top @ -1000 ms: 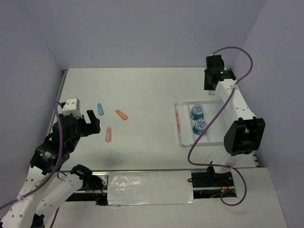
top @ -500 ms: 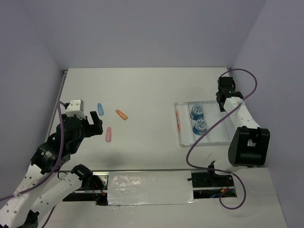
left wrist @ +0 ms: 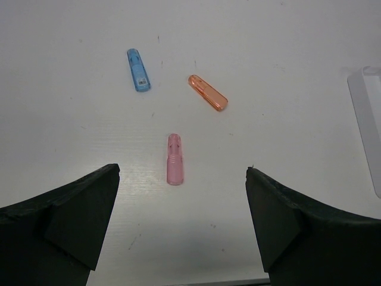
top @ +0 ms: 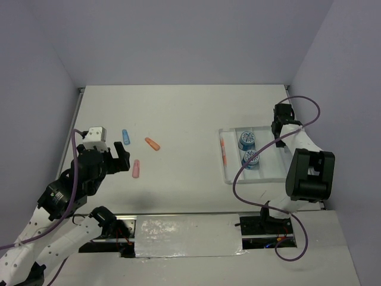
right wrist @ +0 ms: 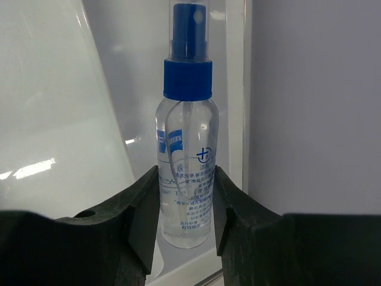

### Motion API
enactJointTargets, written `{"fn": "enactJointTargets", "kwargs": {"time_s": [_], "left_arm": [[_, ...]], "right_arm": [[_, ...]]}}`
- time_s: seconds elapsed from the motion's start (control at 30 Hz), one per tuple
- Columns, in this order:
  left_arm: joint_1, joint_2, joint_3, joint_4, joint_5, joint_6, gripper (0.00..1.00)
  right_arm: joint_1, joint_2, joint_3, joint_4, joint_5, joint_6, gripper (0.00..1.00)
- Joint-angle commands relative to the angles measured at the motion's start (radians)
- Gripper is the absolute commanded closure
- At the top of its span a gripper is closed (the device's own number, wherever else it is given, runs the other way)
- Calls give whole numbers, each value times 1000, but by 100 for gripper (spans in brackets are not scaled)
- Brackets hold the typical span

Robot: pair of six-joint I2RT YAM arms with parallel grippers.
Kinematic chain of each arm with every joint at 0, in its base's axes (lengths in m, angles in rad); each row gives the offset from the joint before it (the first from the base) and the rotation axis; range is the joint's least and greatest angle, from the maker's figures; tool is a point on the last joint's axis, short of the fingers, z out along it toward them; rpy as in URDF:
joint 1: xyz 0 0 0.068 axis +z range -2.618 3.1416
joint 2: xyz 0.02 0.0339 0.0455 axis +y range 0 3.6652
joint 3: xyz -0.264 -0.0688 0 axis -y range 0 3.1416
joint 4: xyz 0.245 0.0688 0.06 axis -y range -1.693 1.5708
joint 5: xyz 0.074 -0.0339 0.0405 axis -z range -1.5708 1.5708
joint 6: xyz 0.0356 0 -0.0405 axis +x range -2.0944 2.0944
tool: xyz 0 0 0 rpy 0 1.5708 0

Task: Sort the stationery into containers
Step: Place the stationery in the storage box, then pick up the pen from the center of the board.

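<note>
Top external view showed the white table (top: 178, 113) with the divided white tray (top: 256, 180) on its right side. Left gripper (left wrist: 181, 173) hung over the table's left side with its fingers spread wide and nothing between them. Right gripper (right wrist: 186, 190) was at the tray's far right corner, its fingers pressed against both sides of the clear blue-capped bottle (right wrist: 187, 149), beside the tray's right wall. Two blue-white rolls (top: 247, 140) lay together in one middle compartment, and the orange pen (top: 224, 151) lay in the leftmost. Blue capsule (left wrist: 137, 70), orange capsule (left wrist: 208, 92) and pink capsule (left wrist: 174, 158) lay apart on the table ahead of the left fingers.
</note>
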Motion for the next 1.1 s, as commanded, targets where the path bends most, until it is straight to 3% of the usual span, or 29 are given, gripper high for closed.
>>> {"fn": "enactJointTargets", "kwargs": {"time_s": [0.0,0.13,0.17,0.2,0.23,0.4,0.6,0.73,0.77,0.83,0.9,1.0,1.07], "left_arm": [[-10,-10,-2,21,-29,-9,1],[-11,-2,2,16,-34,-14,1],[-11,1,0,16,-35,-14,1],[-11,0,0,15,-34,-15,1],[-11,0,2,15,-35,-14,1],[-13,-2,2,13,-40,-17,1],[-13,-14,3,7,-54,-23,1],[-11,-16,12,-16,-103,-46,1],[-11,-14,12,-19,-118,-50,1],[7,-3,12,-24,-161,-61,1],[58,15,15,-25,-176,-69,1],[139,84,63,-97,-280,-147,1],[171,86,80,-160,-339,-194,1]], "right_arm": [[-13,-8,-28,77,29,21,59],[-13,20,-7,57,6,40,43],[-13,26,24,36,3,46,20],[-11,34,39,21,-3,55,4],[-13,41,53,7,-8,61,0],[-19,32,171,-65,-34,108,0],[0,-87,363,-168,-53,219,0],[153,-170,510,-246,33,389,0],[282,-173,583,-290,44,455,0],[407,-193,601,-279,-3,483,0],[613,-215,540,-159,-80,503,0],[797,-197,397,86,-345,507,0],[862,-103,415,154,-405,510,0]]}}
